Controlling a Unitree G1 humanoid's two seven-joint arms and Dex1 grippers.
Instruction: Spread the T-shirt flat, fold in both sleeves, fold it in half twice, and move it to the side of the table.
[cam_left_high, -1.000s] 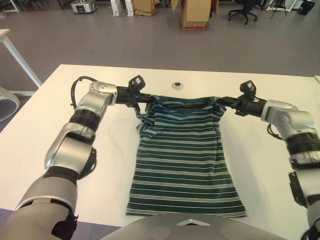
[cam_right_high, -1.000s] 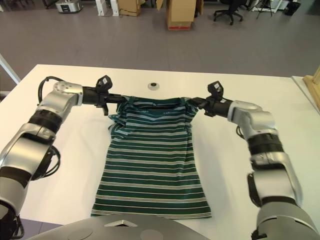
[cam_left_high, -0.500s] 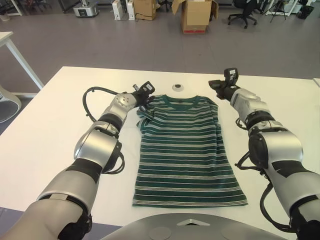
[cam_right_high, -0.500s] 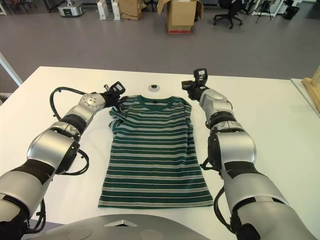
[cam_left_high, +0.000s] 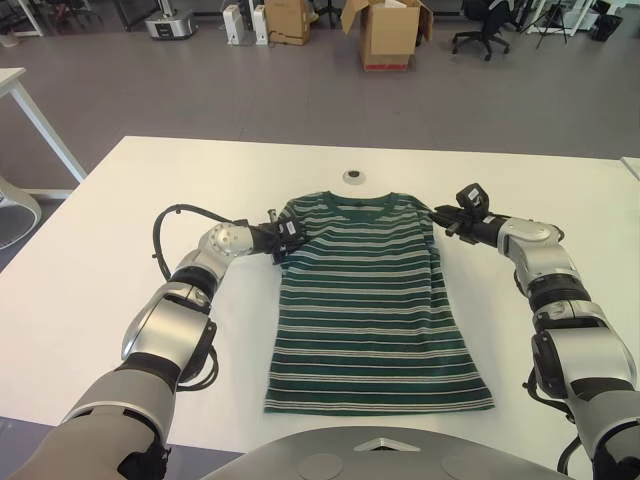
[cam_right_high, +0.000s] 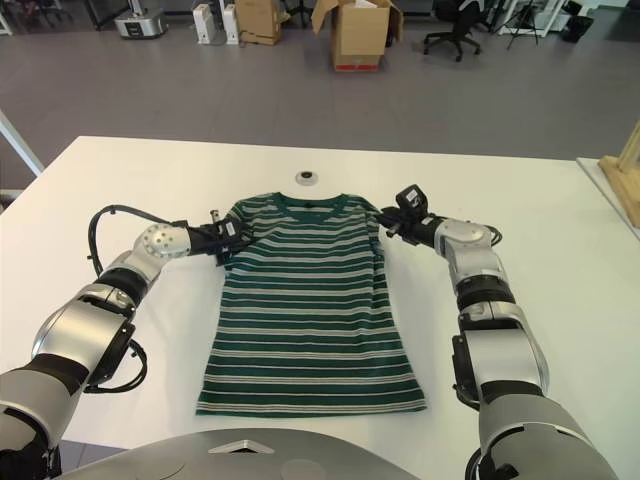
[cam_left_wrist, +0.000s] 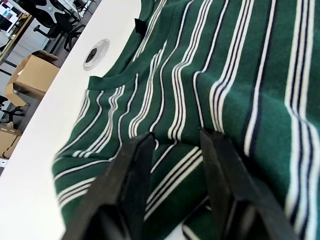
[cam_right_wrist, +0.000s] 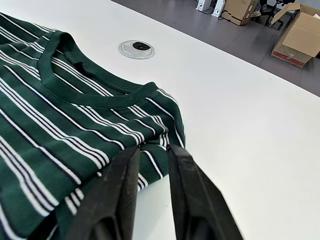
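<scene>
T-shirt (cam_left_high: 375, 300) flat on counter (cam_left_high: 100, 270) | left hand (cam_left_high: 285, 238), jaws apart, at its left edge | right hand (cam_left_high: 438, 213), jaws apart, at right edge

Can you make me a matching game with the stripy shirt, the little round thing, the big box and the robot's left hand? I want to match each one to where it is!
Things:
1. green striped cotton T-shirt
2. small round grey disc
3. open brown cardboard box
4. robot's black left hand

Places:
a. on the grey floor, beyond the table
b. at the shirt's left shoulder edge
c. set in the tabletop, just past the shirt's neck
d. lying flat in the middle of the white table

Pairs: 1-d, 2-c, 3-a, 4-b
</scene>
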